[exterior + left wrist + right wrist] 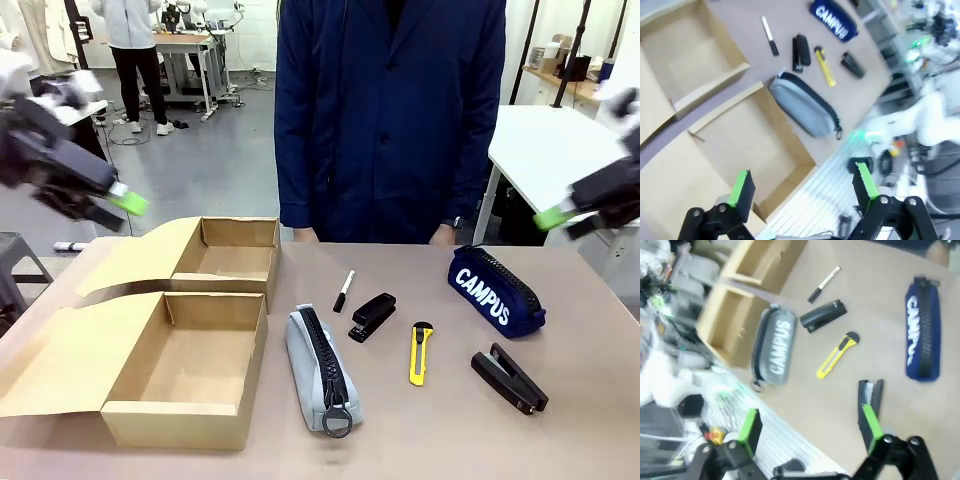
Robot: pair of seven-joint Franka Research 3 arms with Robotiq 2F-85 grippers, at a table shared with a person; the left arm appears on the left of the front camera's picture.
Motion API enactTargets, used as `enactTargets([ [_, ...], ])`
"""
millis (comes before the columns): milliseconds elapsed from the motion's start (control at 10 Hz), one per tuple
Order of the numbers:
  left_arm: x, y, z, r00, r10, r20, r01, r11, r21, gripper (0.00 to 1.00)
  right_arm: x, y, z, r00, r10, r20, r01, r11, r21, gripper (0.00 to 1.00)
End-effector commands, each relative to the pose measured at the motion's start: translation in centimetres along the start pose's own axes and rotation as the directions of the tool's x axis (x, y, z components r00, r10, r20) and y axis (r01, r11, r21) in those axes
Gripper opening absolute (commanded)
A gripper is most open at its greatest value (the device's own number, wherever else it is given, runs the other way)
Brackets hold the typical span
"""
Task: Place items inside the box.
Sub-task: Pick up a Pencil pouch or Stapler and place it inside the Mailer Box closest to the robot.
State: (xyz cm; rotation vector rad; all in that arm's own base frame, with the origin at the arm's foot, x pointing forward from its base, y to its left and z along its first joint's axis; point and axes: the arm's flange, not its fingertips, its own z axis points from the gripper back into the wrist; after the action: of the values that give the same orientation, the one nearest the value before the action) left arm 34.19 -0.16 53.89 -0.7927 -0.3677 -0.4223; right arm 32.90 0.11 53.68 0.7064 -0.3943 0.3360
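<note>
Left pincer [127, 205] and right pincer [553, 217] hang blurred above the left and right edges of the worktop [590, 330] in the front view, touching nothing. We see the open box [180, 425] at the near left corner with nothing in it. Every item lies out on the worktop: the grey pencil case [318, 368] is just beside the box, and the marker [344, 290], small stapler [372, 316] and yellow utility knife [421, 352] are toward the middle. The CAMPUS pouch [495, 285] sits toward the far right and the second stapler [510, 378] near the right edge. A person [390, 110] stands at the far edge.

From the left wrist, we look between wide-spread, empty fingers [741, 187] onto the box, with the grey pencil case just past its wall.

From the right wrist, the fingers stand wide and empty too. The second stapler lies close ahead of one green pad, apart from it.

We judge the task barely begun: the step in hand is the reach for a first item. Next, a pincer must come down over one item, square itself across the narrow width, and close.
</note>
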Motion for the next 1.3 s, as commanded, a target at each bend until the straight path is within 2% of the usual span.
enactTargets([
  [0,-0.4,8.6,4.3,0.966,0.238,0.098,-0.224,0.965,-0.133,1.0,-4.4,-7.5,5.0,0.962,-0.198,0.189,0.177,0.976,0.124,1.0],
  [100,-2.5,12.2,7.1,0.919,0.339,0.201,-0.311,0.938,-0.156,1.0,-6.9,-10.9,6.9,0.922,-0.305,0.24,0.27,0.948,0.169,1.0],
  [300,-8.7,18.3,11.3,0.781,0.498,0.377,-0.381,0.858,-0.344,1.0,-12.7,-17.7,9.2,0.807,-0.501,0.313,0.42,0.859,0.292,1.0],
  [500,-13.2,19.5,10.6,0.656,0.589,0.472,-0.386,0.799,-0.461,1.0,-17.6,-22.1,9.1,0.701,-0.626,0.342,0.526,0.778,0.344,1.0],
  [600,-14.3,19.7,9.8,0.618,0.617,0.487,-0.402,0.78,-0.479,1.0,-19.4,-23.5,8.6,0.659,-0.664,0.353,0.551,0.746,0.375,1.0],
  [700,-13.5,19.6,8.6,0.594,0.645,0.481,-0.433,0.76,-0.484,1.0,-20.4,-24.3,7.8,0.646,-0.652,0.396,0.56,0.758,0.334,1.0],
  [800,-14.8,20.7,12.1,0.619,0.636,0.461,-0.447,0.768,-0.458,1.0,-19.4,-23.2,10.7,0.668,-0.662,0.34,0.576,0.749,0.327,1.0],
  [1200,-14.8,20.7,12.1,0.619,0.636,0.461,-0.447,0.768,-0.458,1.0,-19.4,-23.2,10.7,0.668,-0.662,0.34,0.576,0.749,0.327,1.0],
])
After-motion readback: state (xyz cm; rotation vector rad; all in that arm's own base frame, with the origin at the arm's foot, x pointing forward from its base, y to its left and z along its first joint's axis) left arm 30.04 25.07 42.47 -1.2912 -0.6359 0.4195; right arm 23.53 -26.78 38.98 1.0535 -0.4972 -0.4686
